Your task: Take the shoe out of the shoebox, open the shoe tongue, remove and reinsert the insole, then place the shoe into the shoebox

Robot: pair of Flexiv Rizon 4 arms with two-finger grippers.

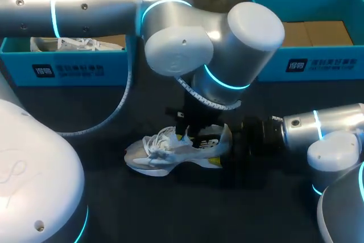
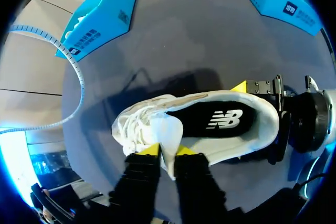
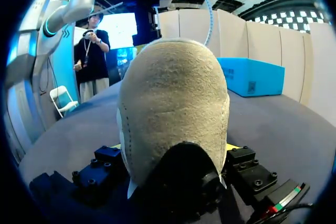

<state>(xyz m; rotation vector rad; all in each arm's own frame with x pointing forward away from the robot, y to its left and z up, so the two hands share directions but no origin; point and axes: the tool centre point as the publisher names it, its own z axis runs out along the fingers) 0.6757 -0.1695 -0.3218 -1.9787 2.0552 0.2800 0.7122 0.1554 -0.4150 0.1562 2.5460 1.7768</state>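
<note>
Shoe [image 1: 170,153] is out of the box and on the surface [image 1: 114,209], directly under my left gripper [image 2: 167,150], with its heel in my right gripper [image 3: 174,148]. The left gripper is narrow, both yellow tips pinching the tongue [image 2: 169,135] from two sides just above the laces. The right gripper is clamped around the heel, one finger on each side, and the heel fills the space ahead of it. The insole [image 2: 220,121] is in place inside the shoe, seen through the opening between the two grippers.

An open box [image 1: 318,64] with a bare cardboard bottom sits well apart, beyond my right gripper. The other box [image 1: 68,66], beyond my left arm, holds a second shoe [image 1: 62,44].

Risks, my judgement:
- The pinch on the tongue looks shallow and near its edge. Soft fabric could slip out on the pull and the tongue would flop back over the insole.
- If I pull the tongue harder than the heel clamp holds, the whole shoe lifts or twists instead of opening.
- The laces are bunched right beside the left tips and could snag or get dragged.
- The insole sits deep, so there is little room to reach it unless the tongue is well open.

Writing:
- There is a white logo [image 2: 227,119] on the black insole.
- Both boxes have a black label and characters on their front walls, too small for me to read off.
</note>
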